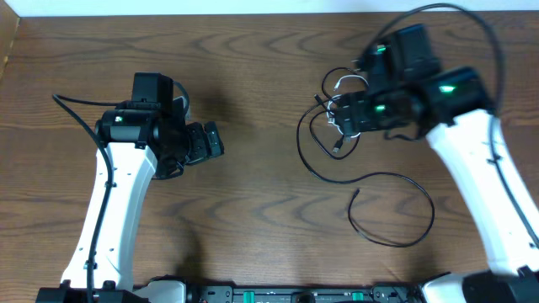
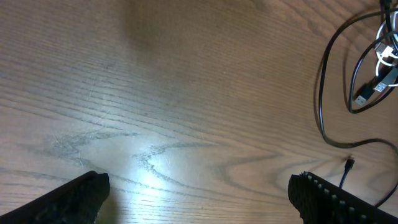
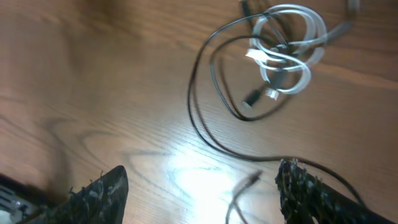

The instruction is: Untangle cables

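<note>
Nearest to us, one black cable (image 3: 189,96) runs out of the heap in a wide loose curve over the table (image 2: 155,74). Its free plug (image 1: 355,194) lies apart from everything. We think this part is already loose and needs only to be laid aside.

Further in, the left gripper (image 2: 200,180) hangs well above bare wood at the left, well apart from the cables (image 1: 337,126). Its jaws are spread wide and nothing is between them. It looks parked there, so that the other arm has room.

The right gripper (image 3: 203,169) is over the right half, with the tangle (image 3: 273,43) just beyond its fingers. These jaws are also wide apart and empty. In our judgement it is held so to come down on one strand.

Farthest, the white cable (image 3: 278,62) is coiled in small loops, and black strands pass through and around it.

From above, the right arm is blurred and covers part of the tangle. We cannot tell where the second black cable starts or ends, nor which strand lies over which. In the left wrist view, the cables are cut off by the right edge.
</note>
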